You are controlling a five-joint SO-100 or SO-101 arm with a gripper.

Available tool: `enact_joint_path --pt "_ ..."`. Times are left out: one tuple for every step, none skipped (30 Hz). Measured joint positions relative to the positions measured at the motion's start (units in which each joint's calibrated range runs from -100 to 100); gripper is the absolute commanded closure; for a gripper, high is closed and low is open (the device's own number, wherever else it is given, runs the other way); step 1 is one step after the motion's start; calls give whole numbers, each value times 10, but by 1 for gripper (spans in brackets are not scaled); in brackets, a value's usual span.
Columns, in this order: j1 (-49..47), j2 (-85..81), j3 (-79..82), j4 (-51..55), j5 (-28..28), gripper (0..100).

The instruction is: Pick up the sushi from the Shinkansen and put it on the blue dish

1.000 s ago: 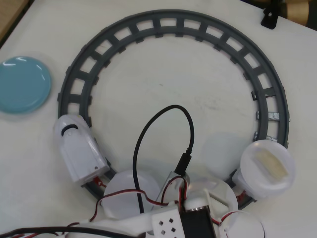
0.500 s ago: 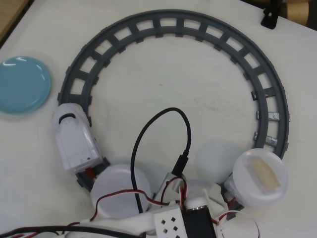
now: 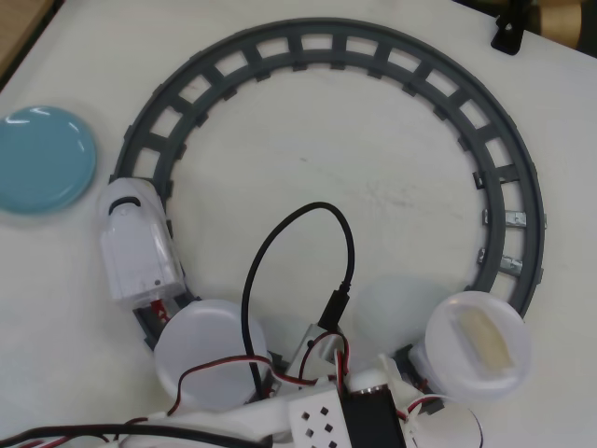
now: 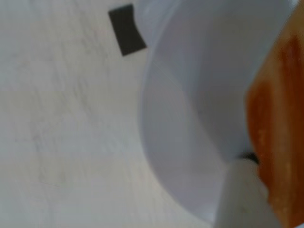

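Claw: the gripper is not clearly shown in either view. In the wrist view only a pale blurred part, maybe one finger, comes up from the bottom edge, so I cannot tell how far the claw is open or if it holds anything.
Arm: in the overhead view the white arm body with red wires and a black cable sits at the bottom edge of the table, over the near part of the track.
Sushi: the sushi is a blurred orange piece at the right edge of the wrist view, very close to the camera. It seems to lie on a white plate. In the overhead view it is hidden under the arm.
Shinkansen: the Shinkansen stands on the left side of the grey track, nose toward the far edge. A round empty plate follows just behind it.
Other piece: a pale cream piece lies on a plate at the bottom right; it is not the target.
Blue dish: the blue dish is empty, at the left edge of the table, outside the track, near the train nose.
Step in hand: I judge it is the approach to the orange piece.
How to do it well: bring the fingers to both long sides of the piece, close gently, lift straight up so the plate does not tip, and watch whether the car rolls.
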Motion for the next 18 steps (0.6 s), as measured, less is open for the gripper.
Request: enact_joint_path --pt "0 0 0 8 0 92" --pt "-1 0 0 14 0 92" --pt "-2 0 0 19 0 92" --pt "-3 0 0 23 0 92" --pt "-4 0 0 25 0 92" --pt "-5 0 0 27 0 92" --pt "-5 0 0 29 0 92" --pt "-5 0 0 29 0 92" --pt "-5 0 0 29 0 92" --pt "-5 0 0 31 0 93" --pt "-5 0 0 32 0 94" --pt "-6 0 -3 34 0 95" --pt "-7 0 -7 39 0 96" --pt "-8 1 -14 45 0 96" --pt "-11 1 -20 50 0 96" --pt "-15 1 -26 55 0 96" --pt "-19 -2 -33 56 0 96" --pt "-25 -7 -38 56 -1 96"
